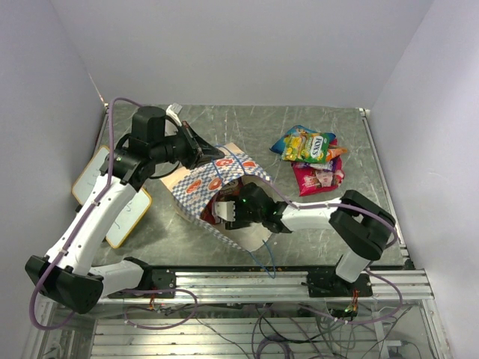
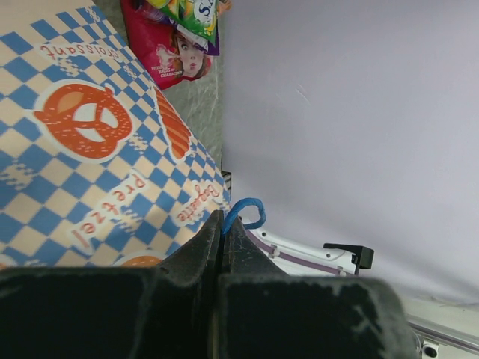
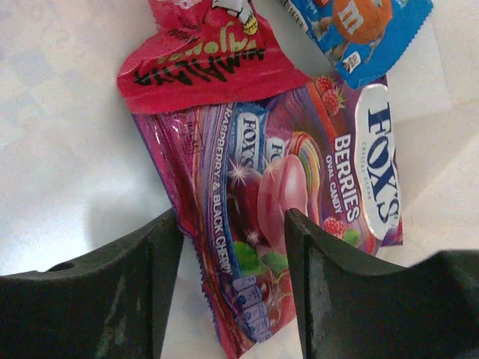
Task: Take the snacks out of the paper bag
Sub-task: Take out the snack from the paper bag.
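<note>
The paper bag (image 1: 212,187) lies on its side mid-table, its mouth toward the arm bases. My left gripper (image 1: 203,149) is shut on the bag's blue cord handle (image 2: 245,212) beside the checkered side (image 2: 90,149). My right gripper (image 1: 230,213) reaches into the bag's mouth. In the right wrist view it (image 3: 232,217) is open, its fingers on either side of the lower end of a magenta Fox's berries packet (image 3: 299,187) on the cream inside. A red packet (image 3: 202,60) and a blue packet (image 3: 359,30) lie beyond it. Several more snacks (image 1: 313,157) are piled on the table to the right.
A yellow-framed whiteboard (image 1: 112,196) lies at the table's left edge under the left arm. White walls close in the back and both sides. A metal rail (image 1: 284,280) runs along the near edge by the arm bases.
</note>
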`<state>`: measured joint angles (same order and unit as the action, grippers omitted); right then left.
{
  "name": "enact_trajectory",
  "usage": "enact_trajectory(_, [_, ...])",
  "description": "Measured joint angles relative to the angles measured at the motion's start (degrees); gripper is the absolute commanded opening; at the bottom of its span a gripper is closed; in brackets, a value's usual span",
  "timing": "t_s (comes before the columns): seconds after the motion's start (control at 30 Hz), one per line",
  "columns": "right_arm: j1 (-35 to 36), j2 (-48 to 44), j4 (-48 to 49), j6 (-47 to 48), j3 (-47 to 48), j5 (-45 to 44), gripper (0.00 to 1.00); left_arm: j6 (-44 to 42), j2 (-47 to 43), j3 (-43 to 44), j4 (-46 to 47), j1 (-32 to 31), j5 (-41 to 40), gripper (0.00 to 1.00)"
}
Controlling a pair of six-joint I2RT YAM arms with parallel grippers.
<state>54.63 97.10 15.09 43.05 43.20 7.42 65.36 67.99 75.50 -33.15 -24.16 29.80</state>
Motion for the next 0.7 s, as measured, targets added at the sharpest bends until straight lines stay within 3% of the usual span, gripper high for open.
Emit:
enact_trajectory(0.07, [-0.5, 1.3, 0.1, 0.1, 1.1, 1.0, 0.46, -0.2, 0.1, 0.3, -0.2, 0.0, 0.0, 0.07])
enact_trajectory(0.2, [-0.7, 2.5, 0.5, 0.3, 1.7, 1.8, 0.17, -0.7, 0.0, 0.6, -0.7, 0.0, 0.0, 0.07])
enact_trajectory(0.37, [-0.7, 1.8, 1.8, -0.8, 1.7, 1.8, 0.01, -2.0, -0.7, 0.6, -2.2, 0.0, -0.1, 0.07])
enact_trajectory(0.7, [-0.6, -11.3, -7.8, -5.7, 1.2, 4.1, 0.00, -3.1, -2.4, 1.6, -2.9, 0.0, -1.2, 0.07])
